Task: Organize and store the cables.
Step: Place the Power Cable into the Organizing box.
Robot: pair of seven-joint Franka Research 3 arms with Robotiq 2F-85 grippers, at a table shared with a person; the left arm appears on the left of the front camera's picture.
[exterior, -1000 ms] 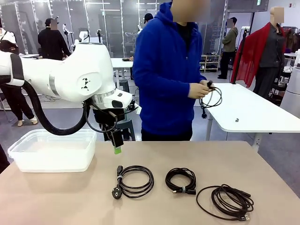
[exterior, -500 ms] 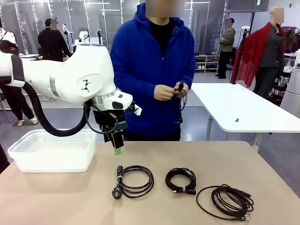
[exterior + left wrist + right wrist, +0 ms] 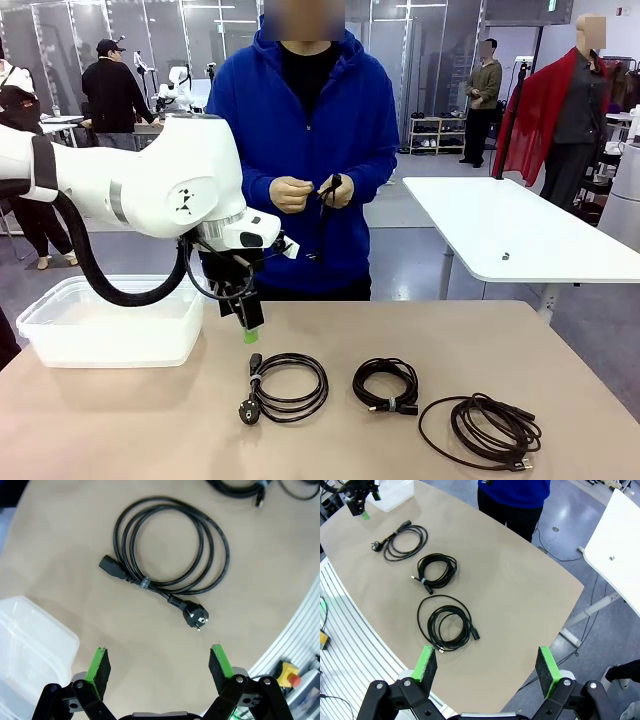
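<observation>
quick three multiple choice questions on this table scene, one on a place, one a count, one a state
1. Where on the table is the plastic bin? A) left end B) right end C) middle
2. How many coiled cables lie on it? A) two B) three C) five
3. The left gripper is: A) shut on a cable B) open above a cable C) inside the bin
1 A, by the left arm; 2 B, three coils in a row; 3 B, jaws apart, cable untouched below.
</observation>
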